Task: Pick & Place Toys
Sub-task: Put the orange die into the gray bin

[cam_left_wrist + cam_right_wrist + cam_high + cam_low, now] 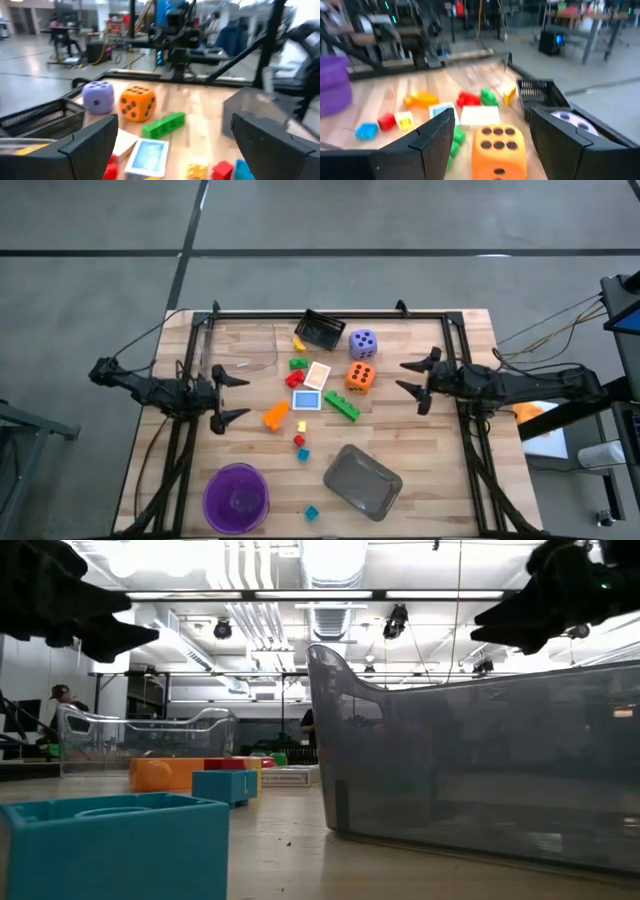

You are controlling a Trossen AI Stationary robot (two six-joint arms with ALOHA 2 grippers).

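Observation:
A purple die and an orange die stand on the table's far middle, also in the left wrist view. Coloured blocks lie around them: a green bar, an orange piece, red and teal ones. Two white-edged cards lie flat. My left gripper is open and empty, above the table's left. My right gripper is open and empty, right of the orange die.
A purple bowl stands at the near left and a grey tray at the near middle. A black mesh basket and a clear container stand at the far side. A teal block lies near the front edge.

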